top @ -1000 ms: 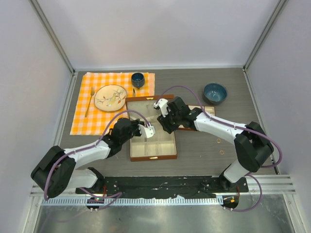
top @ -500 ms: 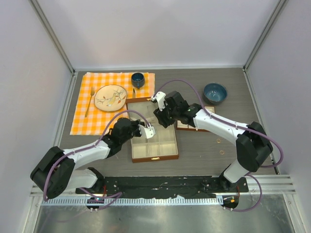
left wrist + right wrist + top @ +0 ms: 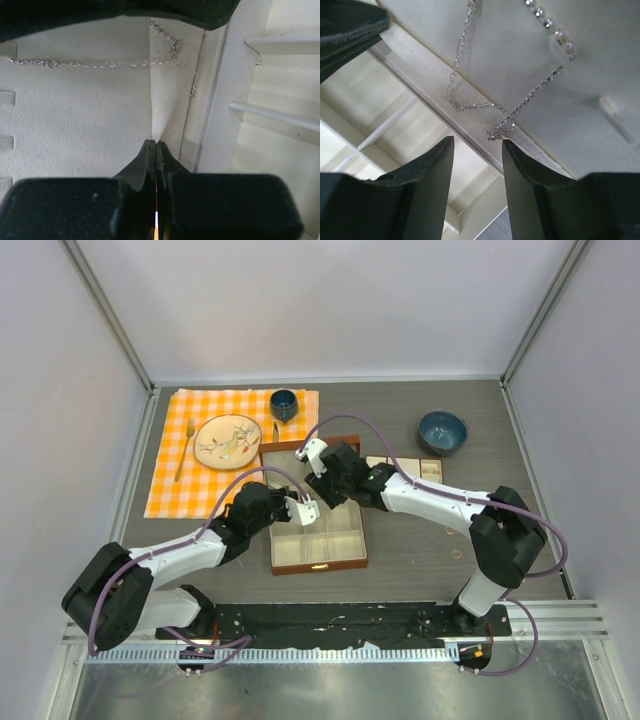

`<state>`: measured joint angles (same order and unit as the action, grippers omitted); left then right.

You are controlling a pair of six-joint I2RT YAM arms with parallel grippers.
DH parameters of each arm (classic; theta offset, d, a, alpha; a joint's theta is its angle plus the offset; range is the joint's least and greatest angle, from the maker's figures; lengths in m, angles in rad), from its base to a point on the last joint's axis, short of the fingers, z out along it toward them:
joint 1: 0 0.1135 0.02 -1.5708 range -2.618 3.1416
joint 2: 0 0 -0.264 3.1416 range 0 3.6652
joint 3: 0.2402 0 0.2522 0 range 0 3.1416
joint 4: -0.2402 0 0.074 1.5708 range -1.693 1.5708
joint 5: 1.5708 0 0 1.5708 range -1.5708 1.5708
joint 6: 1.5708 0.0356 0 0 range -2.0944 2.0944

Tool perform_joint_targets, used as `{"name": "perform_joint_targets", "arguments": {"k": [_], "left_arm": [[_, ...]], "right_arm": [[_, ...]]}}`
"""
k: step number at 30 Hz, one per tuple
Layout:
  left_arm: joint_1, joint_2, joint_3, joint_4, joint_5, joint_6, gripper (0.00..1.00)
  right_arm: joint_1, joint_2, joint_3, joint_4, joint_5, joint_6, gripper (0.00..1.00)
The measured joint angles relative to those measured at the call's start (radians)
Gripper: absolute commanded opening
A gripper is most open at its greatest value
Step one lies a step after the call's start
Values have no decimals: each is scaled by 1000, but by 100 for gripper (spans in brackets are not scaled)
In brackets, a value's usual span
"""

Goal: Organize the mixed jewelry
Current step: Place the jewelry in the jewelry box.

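Subject of inspection: a dark table [image 3: 400, 400] carrying an open brown box [image 3: 318, 562], taken here as the reference for all positions. Both arms reach in over the box, the left from its near-left side and the right from its right side. The far half of the box is a cream padded panel [image 3: 75, 115]; the near half is divided into small compartments. The right gripper [image 3: 477, 142] hangs over the seam between panel and compartments with its fingers parted to a moderate gap and nothing between them. The left gripper [image 3: 156, 145] points at the same panel from the near side with its fingers pressed fully together; no item is seen held in them. The silver chain necklace [image 3: 100, 63] lies on the padded panel at the far end of the box. Its long run lies crosswise to the left fingers' line and well ahead of them, then turns down along the seam. A bunched portion [image 3: 495, 131] rests at the panel's edge, just ahead of the right fingers and roughly centred on their gap. Judgement: the right arm is the nearer and better aligned for the pickup. Two small copper-coloured rings lie on the table, well to the right of the box.
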<state>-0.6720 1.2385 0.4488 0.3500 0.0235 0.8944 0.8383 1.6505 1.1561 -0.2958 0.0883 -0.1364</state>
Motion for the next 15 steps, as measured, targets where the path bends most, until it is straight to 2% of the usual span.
{"name": "perform_joint_targets", "arguments": {"k": [15], "left_arm": [[0,0,2,-4,1,0,0]], "right_arm": [[79,67,0,53,242,-5,42]]}}
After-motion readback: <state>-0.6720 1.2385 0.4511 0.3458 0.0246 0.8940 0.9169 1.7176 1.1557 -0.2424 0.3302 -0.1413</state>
